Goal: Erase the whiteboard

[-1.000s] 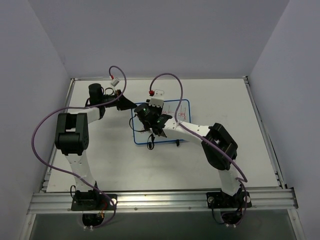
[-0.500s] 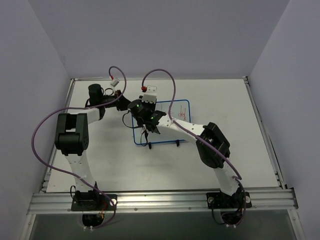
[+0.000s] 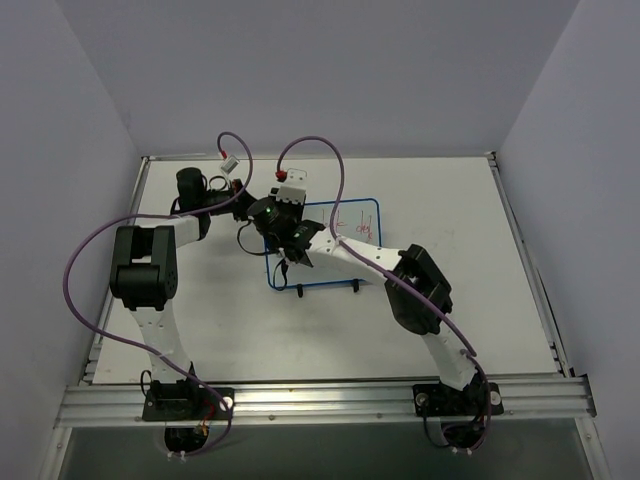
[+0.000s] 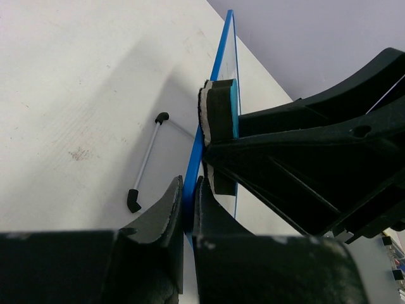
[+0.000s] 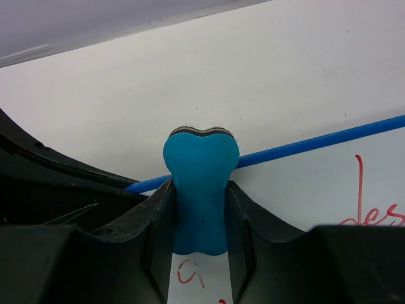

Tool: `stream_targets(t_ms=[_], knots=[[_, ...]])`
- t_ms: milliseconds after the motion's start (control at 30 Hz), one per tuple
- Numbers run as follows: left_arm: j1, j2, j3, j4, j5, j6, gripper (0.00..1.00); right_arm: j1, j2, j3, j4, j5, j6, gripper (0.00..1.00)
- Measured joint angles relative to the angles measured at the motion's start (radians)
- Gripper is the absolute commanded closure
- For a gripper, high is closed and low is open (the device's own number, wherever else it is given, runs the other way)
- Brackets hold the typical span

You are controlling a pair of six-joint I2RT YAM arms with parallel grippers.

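A white table (image 3: 230,330) sits between plain pale-violet walls (image 3: 320,70), an aluminium rail (image 3: 330,400) along its near edge.

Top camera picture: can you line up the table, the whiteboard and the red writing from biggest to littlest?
Biggest: the table.
Middle: the whiteboard, partly covered by the right arm.
Littlest: the red writing on it.

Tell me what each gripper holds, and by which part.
The left gripper pinches the whiteboard by its blue frame edge. The right gripper grips the blue eraser by its sides, its lobed end sticking out.
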Motion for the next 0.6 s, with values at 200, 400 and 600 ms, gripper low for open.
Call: stream_targets(t_ms=[200,400,600], knots=[[0.0,0.0,-0.003,0.014,0.0,-0.013,0.98,0.013,0.006,-0.008,0.023,0.023,0.03,1.0],[0.0,0.0,-0.01,0.027,-0.01,-0.018,0.98,0.022,0.055,0.078,-0.035,0.061,0.033,1.0],[0.0,0.0,-0.011,0.027,-0.012,-0.018,0.98,0.027,0.058,0.065,-0.029,0.079,0.055,1.0]])
